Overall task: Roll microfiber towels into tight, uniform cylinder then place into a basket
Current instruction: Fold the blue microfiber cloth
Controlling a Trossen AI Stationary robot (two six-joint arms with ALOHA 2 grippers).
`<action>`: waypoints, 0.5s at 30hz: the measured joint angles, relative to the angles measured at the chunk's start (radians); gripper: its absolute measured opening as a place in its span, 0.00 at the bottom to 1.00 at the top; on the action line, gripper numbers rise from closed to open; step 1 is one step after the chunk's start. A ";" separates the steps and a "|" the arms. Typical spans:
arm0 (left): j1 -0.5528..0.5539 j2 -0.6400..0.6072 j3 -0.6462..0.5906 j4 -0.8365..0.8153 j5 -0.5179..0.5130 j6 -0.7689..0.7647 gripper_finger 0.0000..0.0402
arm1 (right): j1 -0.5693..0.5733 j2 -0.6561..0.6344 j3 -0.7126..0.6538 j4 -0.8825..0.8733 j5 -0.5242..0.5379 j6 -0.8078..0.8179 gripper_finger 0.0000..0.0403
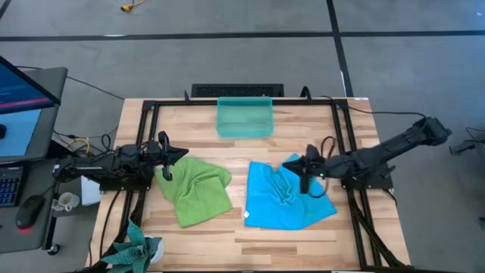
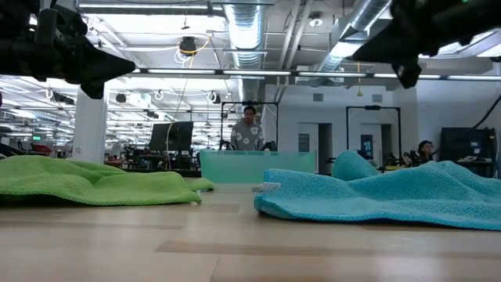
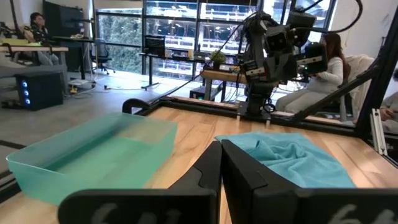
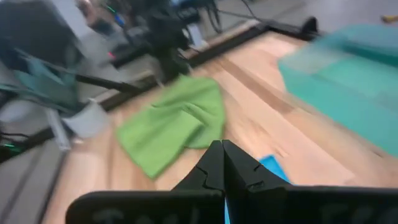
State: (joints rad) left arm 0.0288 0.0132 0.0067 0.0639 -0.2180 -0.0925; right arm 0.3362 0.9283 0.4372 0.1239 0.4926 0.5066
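Wooden slats make up the bench (image 1: 303,235), framed by black rails, with grey floor around it and an open office hall beyond, where seated and standing people show only faintly in the low view. On the bench's right half lies the sky-blue towel (image 1: 284,199), spread flat but rumpled, one corner folded over near the right gripper. The lime-green towel (image 1: 195,188) lies on the left half, crumpled and partly bunched toward the left edge. The basket (image 1: 245,117), translucent teal and low-walled, sits at the middle of the far edge, well apart from both towels. The right gripper (image 1: 304,180) hangs over the blue towel's far edge, fingers pressed together and holding nothing; the low view shows it raised clear above the cloth. The left gripper (image 1: 164,171) sits over the green towel's edge nearest the bench's left side, also pinched closed and empty, lifted off the fabric. A darker teal potted plant (image 1: 135,246) is cut off at the near left corner, hanging outside the frame.
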 joint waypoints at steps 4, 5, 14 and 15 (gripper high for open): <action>0.000 0.000 0.000 0.000 0.000 -0.004 0.00 | -0.062 0.112 0.069 -0.076 -0.062 0.019 0.04; 0.000 0.000 0.000 0.000 0.000 -0.004 0.00 | -0.079 0.139 0.082 -0.082 -0.085 0.019 0.04; 0.000 0.000 0.000 0.000 0.001 -0.048 0.00 | -0.226 0.346 0.172 -0.087 -0.270 0.019 0.05; 0.000 0.000 0.000 0.000 0.001 -0.048 0.00 | -0.237 0.367 0.177 -0.088 -0.289 0.020 0.05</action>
State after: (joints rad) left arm 0.0284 0.0131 0.0067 0.0639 -0.2169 -0.1402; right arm 0.0996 1.2952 0.6146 0.0357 0.2039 0.5262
